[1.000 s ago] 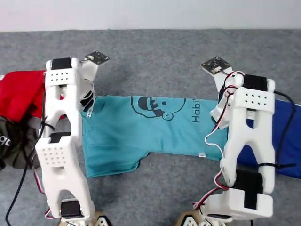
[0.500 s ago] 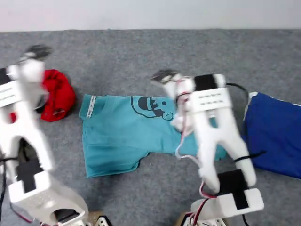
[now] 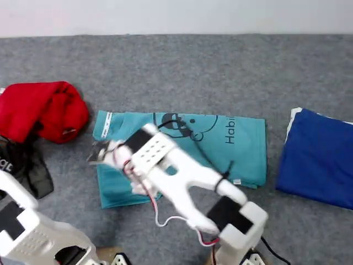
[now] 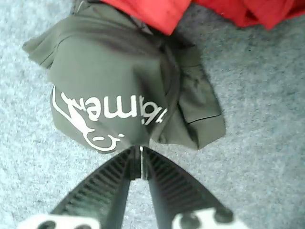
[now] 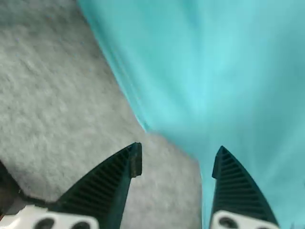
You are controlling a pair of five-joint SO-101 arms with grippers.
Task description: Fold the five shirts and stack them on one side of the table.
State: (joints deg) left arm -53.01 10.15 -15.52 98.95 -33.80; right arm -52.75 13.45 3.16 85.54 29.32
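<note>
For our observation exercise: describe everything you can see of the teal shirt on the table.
The teal shirt looks like soft knit, with a dark line drawing and lettering. It lies flat and partly folded on the grey table, collar label toward the red shirt, apart from the blue shirt. The right claw hangs open over its edge.

The right arm (image 3: 182, 176) is smeared with blur and covers the teal shirt's (image 3: 231, 154) middle and lower hem; just ahead of the right gripper (image 5: 178, 152) that cloth is blurred too. Beyond the left gripper (image 4: 141, 152) the dark shirt (image 4: 109, 81) slips under the red shirt (image 4: 157, 12), itself cut by the edge. The blue shirt (image 3: 320, 160) runs off frame
</note>
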